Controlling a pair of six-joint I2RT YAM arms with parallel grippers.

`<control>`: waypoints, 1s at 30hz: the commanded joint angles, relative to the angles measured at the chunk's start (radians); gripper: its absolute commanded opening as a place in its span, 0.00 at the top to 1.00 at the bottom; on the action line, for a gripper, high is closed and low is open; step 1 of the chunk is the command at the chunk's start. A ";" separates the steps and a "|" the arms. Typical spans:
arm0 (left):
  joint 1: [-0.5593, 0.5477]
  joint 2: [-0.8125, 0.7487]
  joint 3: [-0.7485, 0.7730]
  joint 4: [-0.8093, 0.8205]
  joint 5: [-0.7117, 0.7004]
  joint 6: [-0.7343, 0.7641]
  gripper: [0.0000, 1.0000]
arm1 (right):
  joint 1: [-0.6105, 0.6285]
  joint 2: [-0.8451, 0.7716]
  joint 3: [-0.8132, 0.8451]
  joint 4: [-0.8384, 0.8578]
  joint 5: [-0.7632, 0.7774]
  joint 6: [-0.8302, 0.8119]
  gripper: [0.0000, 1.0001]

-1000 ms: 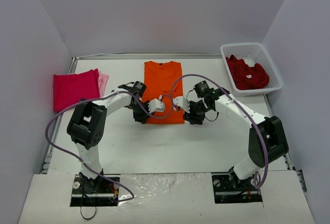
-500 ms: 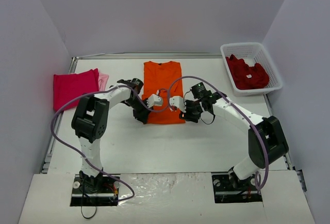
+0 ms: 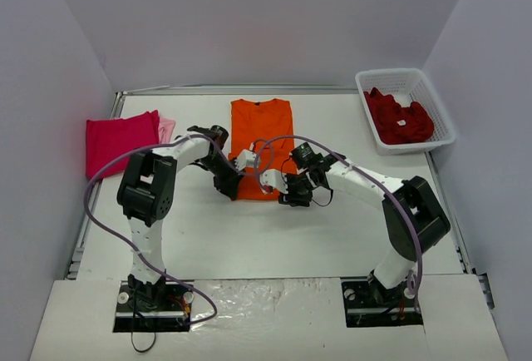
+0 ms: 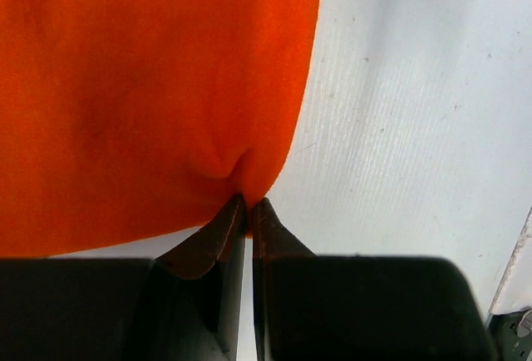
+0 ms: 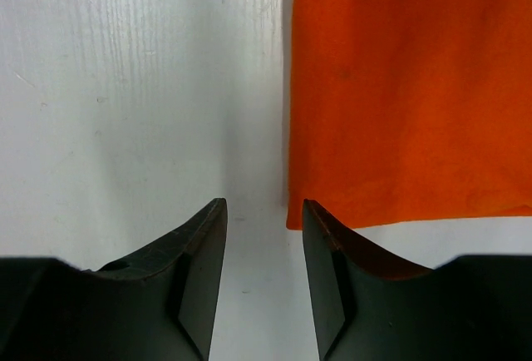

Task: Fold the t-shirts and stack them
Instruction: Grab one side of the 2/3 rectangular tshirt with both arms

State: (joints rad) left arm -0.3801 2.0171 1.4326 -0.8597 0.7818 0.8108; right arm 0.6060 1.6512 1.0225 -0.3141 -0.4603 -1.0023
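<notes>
From above, the orange t-shirt [image 3: 262,132] lies flat on the desk [image 3: 332,228]. At my left wrist, the left claw [image 4: 248,205] is clenched on one hem corner. At my right wrist, the right claw [image 5: 264,207] is parted and empty, with the other corner at its tips. I judge it must pinch there before I can fold.

Plain bright orange t-shirt [image 3: 261,132]; magenta-pink t-shirt [image 3: 120,145]; pale pink t-shirt [image 3: 167,134]; dark red t-shirts [image 3: 399,120]; white lattice basket [image 3: 443,120]; white table [image 3: 274,236]
</notes>
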 commanded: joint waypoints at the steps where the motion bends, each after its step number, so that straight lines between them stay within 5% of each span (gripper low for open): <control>1: 0.003 -0.011 0.040 -0.064 0.051 0.044 0.98 | 0.011 0.033 0.002 -0.011 0.021 -0.018 0.63; 16: 0.001 -0.020 0.022 -0.088 0.031 0.077 0.98 | -0.002 0.113 0.048 0.007 0.057 -0.018 0.64; 30: 0.001 -0.011 0.026 -0.096 0.024 0.079 0.98 | -0.003 -0.034 0.047 -0.072 0.046 -0.035 0.66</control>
State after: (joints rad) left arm -0.3782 2.0174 1.4357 -0.9043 0.7868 0.8619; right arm 0.6086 1.6806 1.0439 -0.3328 -0.4152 -1.0233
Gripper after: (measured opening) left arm 0.046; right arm 0.348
